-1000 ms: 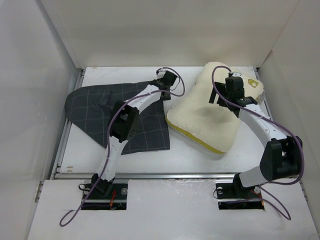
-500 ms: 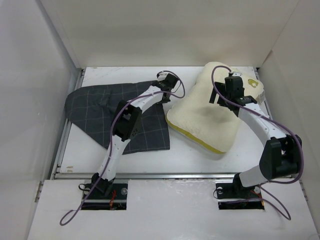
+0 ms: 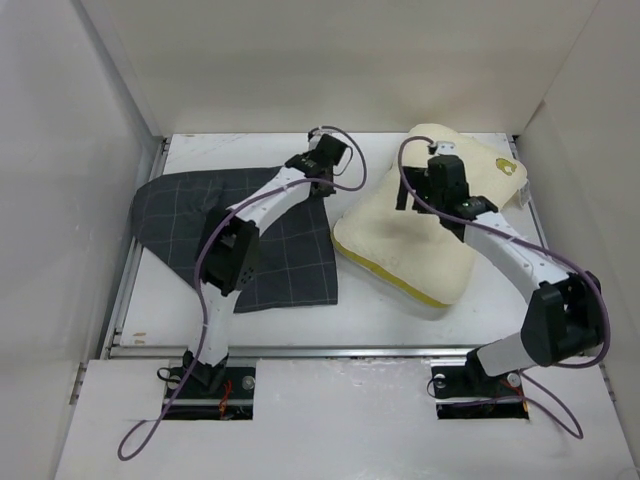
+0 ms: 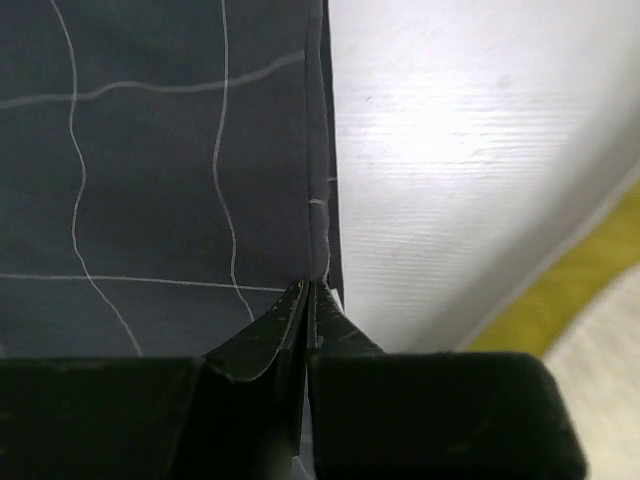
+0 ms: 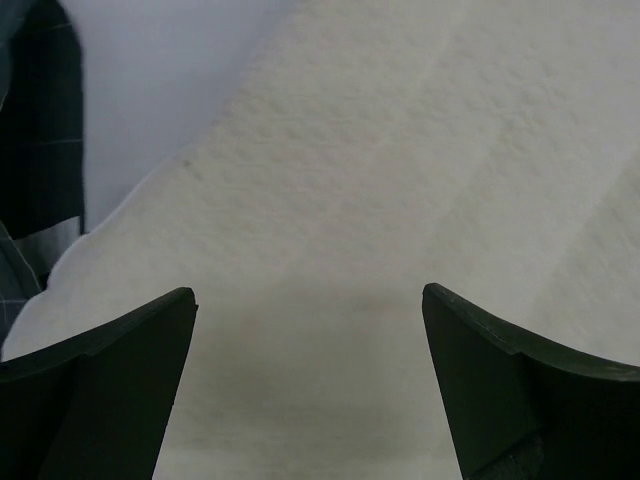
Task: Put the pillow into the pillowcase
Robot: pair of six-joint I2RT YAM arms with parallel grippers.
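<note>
The dark grid-patterned pillowcase (image 3: 240, 235) lies flat on the left half of the white table. My left gripper (image 3: 320, 186) is at its far right edge, and in the left wrist view the left gripper (image 4: 310, 292) is shut on the hem of the pillowcase (image 4: 150, 150). The cream pillow (image 3: 420, 245) with its yellow edge band lies on the right. My right gripper (image 3: 418, 200) hovers open over the pillow's upper left part. In the right wrist view the right gripper (image 5: 310, 300) has the pillow (image 5: 400, 150) below its wide jaws and nothing between them.
White walls (image 3: 90, 150) enclose the table on the left, back and right. A metal rail (image 3: 330, 350) runs along the near edge. A strip of bare table (image 4: 450, 150) separates pillowcase and pillow. Purple cables loop off both wrists.
The left gripper has closed on the pillowcase's edge and its arm has shifted slightly left. The right arm has moved left across the pillow, still open.
</note>
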